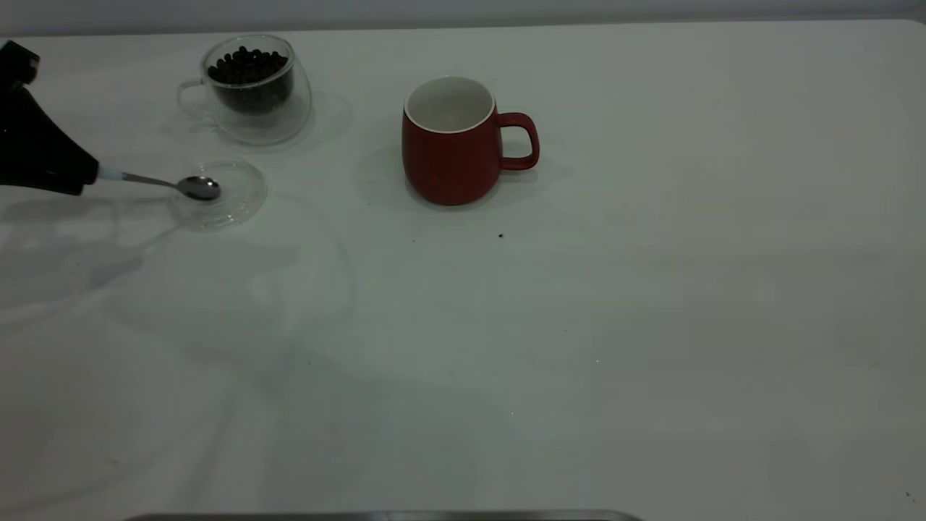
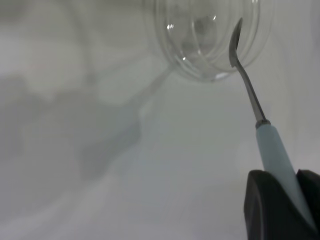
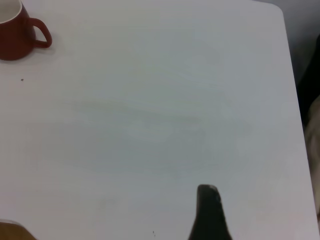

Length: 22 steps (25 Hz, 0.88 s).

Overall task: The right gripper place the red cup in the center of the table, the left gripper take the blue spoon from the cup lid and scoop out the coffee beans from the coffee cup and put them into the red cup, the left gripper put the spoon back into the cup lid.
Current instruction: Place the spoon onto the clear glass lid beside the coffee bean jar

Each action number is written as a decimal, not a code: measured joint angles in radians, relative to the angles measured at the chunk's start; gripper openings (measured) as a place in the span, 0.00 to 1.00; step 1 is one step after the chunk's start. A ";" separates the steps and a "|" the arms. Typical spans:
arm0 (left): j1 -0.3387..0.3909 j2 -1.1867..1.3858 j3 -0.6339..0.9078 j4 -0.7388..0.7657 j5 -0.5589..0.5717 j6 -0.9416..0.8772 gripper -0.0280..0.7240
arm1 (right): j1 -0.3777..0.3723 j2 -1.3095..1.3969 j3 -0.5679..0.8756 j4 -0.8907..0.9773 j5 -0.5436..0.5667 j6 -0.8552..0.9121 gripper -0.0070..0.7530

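Closest to me is a wide bare stretch of the table (image 1: 579, 362), white with a few tiny dark specks. Over by its left edge, the blue spoon (image 1: 170, 184) is pinched by its pale handle in the left gripper (image 1: 85, 176), whose two black fingers (image 2: 260, 205) are clenched on the handle's end. The spoon sticks out straight ahead of the gripper toward the middle of the table, and its metal bowl sits over the cup lid (image 1: 242, 195), a clear shallow disc lying flat on the table; whether the bowl touches the glass I cannot tell. The left arm reaches in low from the left edge, tilted steeply downward. Just behind the lid, near the far left corner, stands the coffee cup (image 1: 289, 108), with the coffee beans (image 1: 247, 66) heaped inside. The red cup (image 1: 448, 163) stands upright toward the middle of the far side, handle pointing right, well apart from the spoon. The right gripper (image 3: 210, 212) shows only one dark fingertip above the bare right part of the table, so whether it is open or closed is unclear, but it is empty.
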 joint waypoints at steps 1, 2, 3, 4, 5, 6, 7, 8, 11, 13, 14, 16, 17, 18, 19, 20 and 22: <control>0.000 0.008 0.000 -0.026 -0.002 0.023 0.20 | 0.000 0.000 0.000 0.000 0.000 0.000 0.78; 0.000 0.016 0.000 -0.053 -0.004 0.041 0.20 | 0.000 0.000 0.000 0.000 0.000 0.000 0.78; 0.000 0.026 0.000 -0.076 -0.007 0.055 0.20 | 0.000 0.000 0.000 0.000 0.000 0.000 0.78; 0.000 0.035 0.000 -0.102 -0.008 0.069 0.20 | 0.000 0.000 0.000 0.000 0.000 0.000 0.78; 0.000 0.044 0.000 -0.123 -0.009 0.078 0.20 | 0.000 0.000 0.000 0.000 0.000 0.000 0.78; 0.000 0.055 0.000 -0.141 -0.010 0.083 0.20 | 0.000 0.000 0.000 0.000 0.000 0.000 0.78; 0.000 0.065 0.000 -0.151 -0.011 0.084 0.20 | 0.000 0.000 0.000 0.000 0.000 0.000 0.78; 0.000 0.074 0.000 -0.161 -0.013 0.088 0.20 | 0.000 0.000 0.000 0.000 0.000 0.000 0.78; 0.000 0.107 0.000 -0.201 -0.018 0.119 0.20 | 0.000 0.000 0.000 0.000 0.000 0.000 0.78; 0.000 0.129 0.000 -0.239 -0.016 0.147 0.20 | 0.000 0.000 0.000 0.000 0.000 0.000 0.78; 0.000 0.137 0.000 -0.256 -0.014 0.159 0.20 | 0.000 0.000 0.000 0.000 0.000 0.000 0.78; 0.000 0.153 -0.001 -0.291 -0.012 0.187 0.20 | 0.000 0.000 0.000 0.000 0.000 0.000 0.78; 0.000 0.160 -0.001 -0.304 -0.011 0.197 0.20 | 0.000 0.000 0.000 0.000 0.000 0.000 0.78; 0.000 0.163 -0.001 -0.311 -0.010 0.208 0.20 | 0.000 0.000 0.000 0.000 0.000 0.000 0.78; 0.000 0.165 -0.001 -0.318 -0.010 0.214 0.20 | 0.000 0.000 0.000 0.000 0.000 0.000 0.78; 0.000 0.165 -0.001 -0.320 -0.010 0.219 0.20 | 0.000 0.000 0.000 0.000 0.000 0.000 0.78; 0.000 0.165 -0.001 -0.324 -0.011 0.224 0.20 | 0.000 0.000 0.000 0.000 0.000 0.000 0.78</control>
